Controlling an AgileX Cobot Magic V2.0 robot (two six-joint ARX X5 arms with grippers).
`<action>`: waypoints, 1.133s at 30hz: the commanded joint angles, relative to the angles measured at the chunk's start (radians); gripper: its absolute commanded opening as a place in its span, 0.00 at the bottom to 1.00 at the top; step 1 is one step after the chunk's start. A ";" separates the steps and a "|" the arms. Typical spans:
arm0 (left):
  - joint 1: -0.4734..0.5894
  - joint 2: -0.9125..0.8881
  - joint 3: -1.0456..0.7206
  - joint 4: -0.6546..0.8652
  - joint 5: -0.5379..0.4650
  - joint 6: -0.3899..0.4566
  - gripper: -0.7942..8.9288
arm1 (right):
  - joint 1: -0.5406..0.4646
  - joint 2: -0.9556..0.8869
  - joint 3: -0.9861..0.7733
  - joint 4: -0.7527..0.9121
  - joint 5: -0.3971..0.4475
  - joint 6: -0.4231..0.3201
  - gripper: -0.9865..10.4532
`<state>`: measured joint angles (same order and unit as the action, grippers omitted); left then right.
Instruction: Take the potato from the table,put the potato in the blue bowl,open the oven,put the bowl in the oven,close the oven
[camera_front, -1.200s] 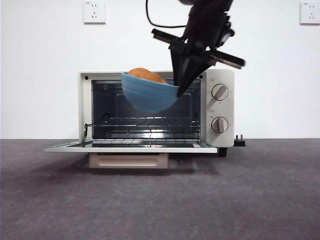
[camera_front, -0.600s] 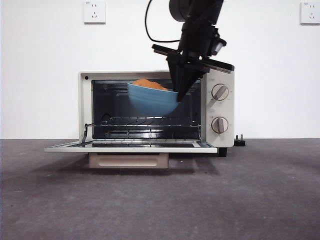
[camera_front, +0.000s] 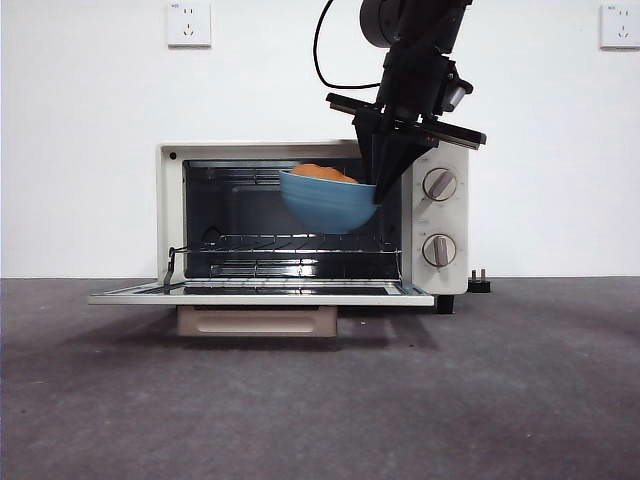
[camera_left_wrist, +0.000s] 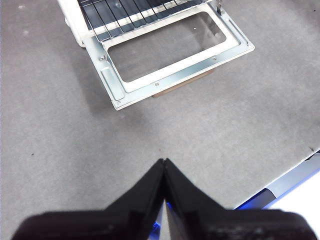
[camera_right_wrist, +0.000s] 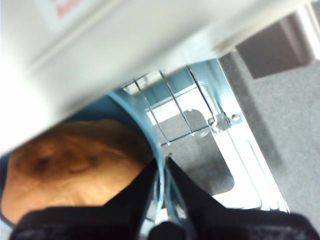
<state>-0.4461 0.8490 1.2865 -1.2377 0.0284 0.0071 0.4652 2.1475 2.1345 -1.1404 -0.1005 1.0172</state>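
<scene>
Nearest, low in the front frame, the dark grey bench (camera_front: 320, 400) runs wide across the bottom. Just beyond, at left-centre, the oven (camera_front: 300, 150) stands with its door (camera_front: 260, 296) dropped flat and the wire rack (camera_front: 290, 245) showing inside.

So the step in hand appears to be putting the bowl in the oven. The blue bowl (camera_front: 328, 203) hangs in the upper right part of the oven mouth, above the rack and not touching it, tipped with its right rim lower. The right pincer (camera_front: 383, 190) comes down from the top right of the frame and is clamped on that right rim, one jaw inside and one outside, as the right wrist view confirms (camera_right_wrist: 161, 165). The potato (camera_front: 322, 173) lies in the bowl, its top just above the rim; its long axis seems to run roughly left to right across the front frame, lying flat.

Next, I judge, the bowl must go deeper and lower until its base rests on the rack, levelled, before the jaws let go.

The left pincer (camera_left_wrist: 164, 161) waits with jaws pressed together on nothing, above bare bench in front of the open door.
</scene>
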 joint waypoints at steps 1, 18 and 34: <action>0.000 -0.002 -0.003 -0.007 -0.003 0.004 0.08 | 0.004 0.015 0.006 0.020 0.003 0.008 0.17; 0.000 -0.002 -0.003 -0.018 -0.003 0.018 0.08 | 0.005 -0.004 0.008 0.038 0.003 -0.006 0.18; 0.000 -0.002 -0.003 -0.017 -0.003 0.021 0.08 | 0.007 -0.079 0.034 -0.017 0.033 -0.166 0.17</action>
<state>-0.4461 0.8490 1.2865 -1.2564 0.0288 0.0177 0.4698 2.0914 2.1597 -1.1595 -0.0746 0.8974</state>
